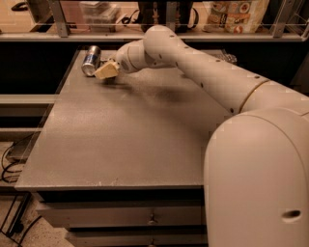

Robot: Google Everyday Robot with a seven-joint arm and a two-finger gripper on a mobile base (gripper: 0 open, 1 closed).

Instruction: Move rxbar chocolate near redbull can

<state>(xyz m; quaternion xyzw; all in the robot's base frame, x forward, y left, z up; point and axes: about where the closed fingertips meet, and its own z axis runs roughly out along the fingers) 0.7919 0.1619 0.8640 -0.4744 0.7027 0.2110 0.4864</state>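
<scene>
The redbull can (91,60) lies on its side at the far left corner of the grey table (120,140), its shiny top facing the front. My gripper (106,71) is low over the table, just right of the can and nearly touching it. My white arm (203,72) reaches across from the right. The rxbar chocolate does not show anywhere; it may be hidden by the gripper.
A shelf (145,34) with a metal rail runs behind the table, carrying bags and boxes (236,14). A small shiny object (228,58) peeks out behind my arm at the back right. Drawers (120,214) sit below the front edge.
</scene>
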